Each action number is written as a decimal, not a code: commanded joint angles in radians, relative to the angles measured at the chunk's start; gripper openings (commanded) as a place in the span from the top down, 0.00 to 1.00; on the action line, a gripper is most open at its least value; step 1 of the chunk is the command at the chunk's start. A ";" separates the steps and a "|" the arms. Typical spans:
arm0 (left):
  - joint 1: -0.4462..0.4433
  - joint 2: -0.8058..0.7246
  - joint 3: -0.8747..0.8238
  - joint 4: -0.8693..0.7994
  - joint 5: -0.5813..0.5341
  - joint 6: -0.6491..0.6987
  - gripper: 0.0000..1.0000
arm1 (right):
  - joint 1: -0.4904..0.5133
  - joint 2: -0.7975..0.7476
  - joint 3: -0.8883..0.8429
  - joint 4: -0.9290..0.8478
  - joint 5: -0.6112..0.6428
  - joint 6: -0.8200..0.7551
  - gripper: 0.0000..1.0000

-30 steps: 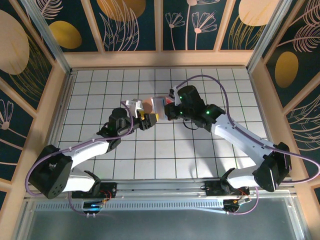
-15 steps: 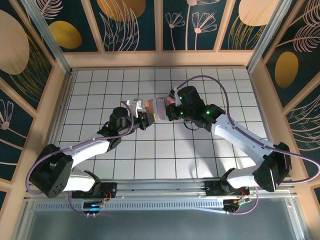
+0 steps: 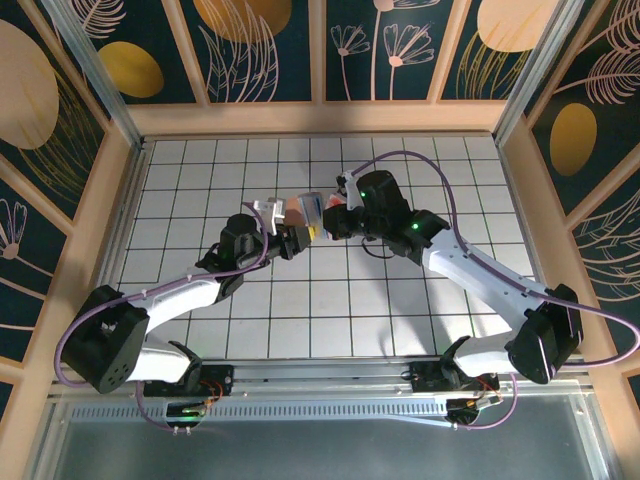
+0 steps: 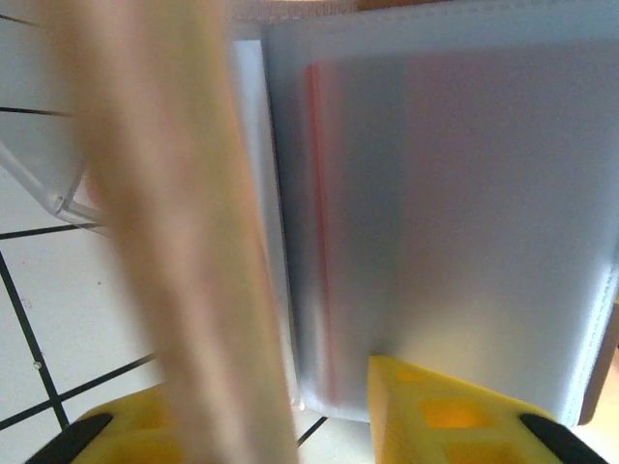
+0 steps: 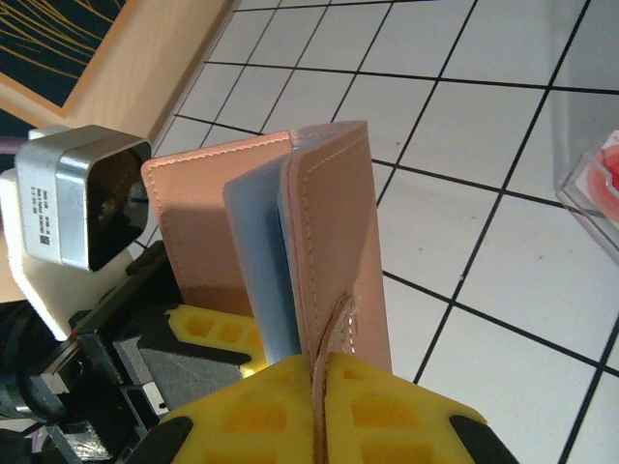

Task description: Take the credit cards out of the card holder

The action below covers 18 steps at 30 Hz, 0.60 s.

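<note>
the left gripper (image 3: 296,238) is open at one tan flap of the card holder (image 3: 308,213), which is held open and upright above the white grid table (image 3: 200,180). the right gripper (image 5: 319,382) is clamped on the other flap, its blue-grey lining (image 5: 261,261) showing between the covers.

A white gridded table (image 3: 300,310) carries a clear plastic box (image 5: 592,174).
</note>
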<state>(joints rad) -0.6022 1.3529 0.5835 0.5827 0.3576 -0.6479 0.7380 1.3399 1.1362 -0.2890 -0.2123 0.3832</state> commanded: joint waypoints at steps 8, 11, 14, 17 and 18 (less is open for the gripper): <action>-0.003 -0.055 -0.030 0.054 0.023 0.001 0.21 | -0.026 -0.036 -0.004 0.036 0.001 0.027 1.00; -0.003 -0.076 -0.034 0.066 0.027 -0.001 0.09 | -0.027 -0.033 0.002 0.017 0.012 0.025 1.00; -0.004 -0.084 -0.030 0.079 0.043 -0.004 0.06 | -0.025 -0.024 0.010 0.006 0.014 0.026 1.00; -0.004 -0.082 -0.025 0.085 0.048 -0.004 0.04 | -0.021 -0.011 0.026 -0.016 0.033 0.025 1.00; -0.004 -0.076 -0.020 0.082 0.047 -0.004 0.03 | -0.019 -0.005 0.032 -0.021 0.035 0.023 1.00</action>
<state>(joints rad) -0.6025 1.2835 0.5606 0.6247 0.3847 -0.6559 0.7151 1.3380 1.1301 -0.3012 -0.2039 0.3992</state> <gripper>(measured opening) 0.968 0.084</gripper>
